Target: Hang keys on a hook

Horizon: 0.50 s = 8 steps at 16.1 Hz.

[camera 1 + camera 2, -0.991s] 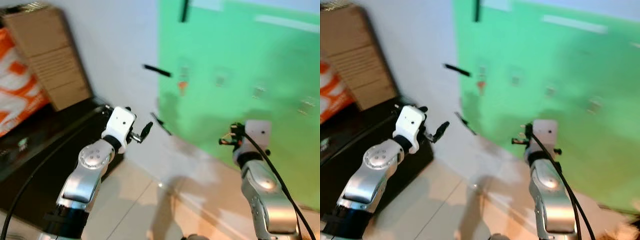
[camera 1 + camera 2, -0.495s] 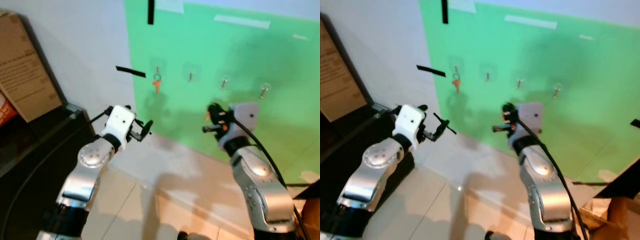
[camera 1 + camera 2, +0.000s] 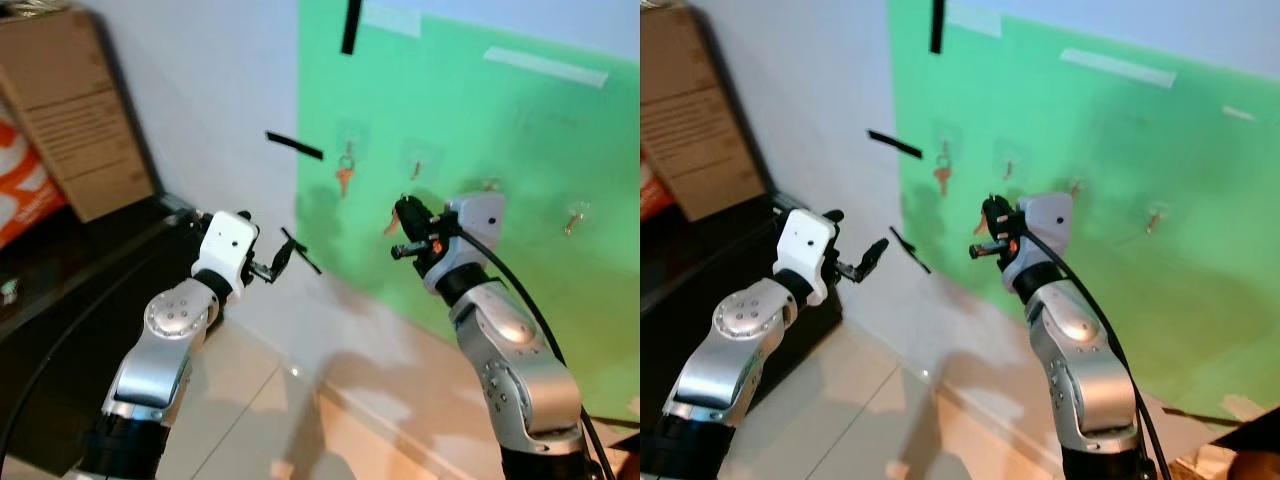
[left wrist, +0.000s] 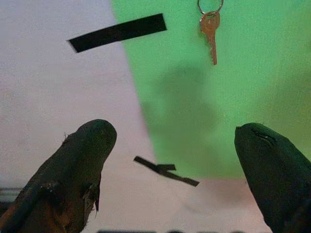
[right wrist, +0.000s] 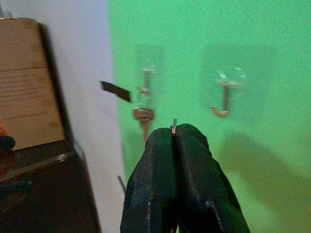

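Right hand (image 5: 176, 138) clamped on key ring (image 5: 174, 127), raised near empty hook (image 5: 222, 99). Left hand (image 4: 170, 141) spread apart, facing hung key (image 4: 211, 29) on green wall (image 3: 500, 150).

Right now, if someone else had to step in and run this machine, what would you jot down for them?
Right claw: shut on a key ring, raised before the green wall panel, short of the hooks.
Left claw: open, holding nothing, raised near the panel's left edge.
One orange key already hangs on the leftmost hook.
The next hook is bare.
Left to do: slip the held ring onto a bare hook, then let go.
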Available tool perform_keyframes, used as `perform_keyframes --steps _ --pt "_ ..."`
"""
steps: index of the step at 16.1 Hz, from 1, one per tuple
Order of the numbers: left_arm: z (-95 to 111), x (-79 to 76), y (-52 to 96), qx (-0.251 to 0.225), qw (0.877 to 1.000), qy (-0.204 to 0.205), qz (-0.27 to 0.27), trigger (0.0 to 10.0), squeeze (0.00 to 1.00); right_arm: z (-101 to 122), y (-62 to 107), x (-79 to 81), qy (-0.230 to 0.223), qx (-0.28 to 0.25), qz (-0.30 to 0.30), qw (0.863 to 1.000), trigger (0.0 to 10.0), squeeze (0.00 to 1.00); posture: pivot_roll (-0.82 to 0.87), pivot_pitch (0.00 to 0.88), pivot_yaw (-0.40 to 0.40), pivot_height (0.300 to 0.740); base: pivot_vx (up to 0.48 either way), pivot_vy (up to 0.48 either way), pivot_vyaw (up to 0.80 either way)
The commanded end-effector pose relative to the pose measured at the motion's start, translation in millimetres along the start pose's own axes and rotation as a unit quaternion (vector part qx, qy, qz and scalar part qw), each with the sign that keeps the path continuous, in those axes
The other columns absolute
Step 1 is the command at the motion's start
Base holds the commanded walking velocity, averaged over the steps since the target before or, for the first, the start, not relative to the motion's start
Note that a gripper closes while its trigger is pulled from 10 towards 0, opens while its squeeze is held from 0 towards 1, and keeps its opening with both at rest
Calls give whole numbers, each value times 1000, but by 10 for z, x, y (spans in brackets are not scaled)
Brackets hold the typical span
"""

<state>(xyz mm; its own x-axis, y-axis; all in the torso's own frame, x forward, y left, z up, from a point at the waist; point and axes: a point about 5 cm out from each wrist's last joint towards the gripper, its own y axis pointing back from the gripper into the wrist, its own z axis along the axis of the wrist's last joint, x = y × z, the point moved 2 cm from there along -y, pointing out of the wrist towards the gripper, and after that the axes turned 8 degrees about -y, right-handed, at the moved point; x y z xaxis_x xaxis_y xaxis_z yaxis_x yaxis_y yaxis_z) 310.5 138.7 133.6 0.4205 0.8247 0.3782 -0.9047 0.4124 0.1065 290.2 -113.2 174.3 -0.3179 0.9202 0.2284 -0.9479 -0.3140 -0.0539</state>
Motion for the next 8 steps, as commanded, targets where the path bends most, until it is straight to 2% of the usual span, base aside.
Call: perform_keyframes --steps 1,2,8 --pt "44 4 -5 -4 1000 -7 -5 10000 0 28 -13 0 -7 -3 1 1000 10000 0 -24 0 -14 740 0 0 0" --pt "78 -47 5 -15 999 -12 -35 10000 0 33 -18 1 -12 -5 0 1000 10000 0 -21 0 -12 740 0 0 0" --pt "160 -97 10 -35 995 -12 -92 10000 0 53 -36 10 -20 -10 3 1000 10000 0 -21 0 -12 740 0 0 0"
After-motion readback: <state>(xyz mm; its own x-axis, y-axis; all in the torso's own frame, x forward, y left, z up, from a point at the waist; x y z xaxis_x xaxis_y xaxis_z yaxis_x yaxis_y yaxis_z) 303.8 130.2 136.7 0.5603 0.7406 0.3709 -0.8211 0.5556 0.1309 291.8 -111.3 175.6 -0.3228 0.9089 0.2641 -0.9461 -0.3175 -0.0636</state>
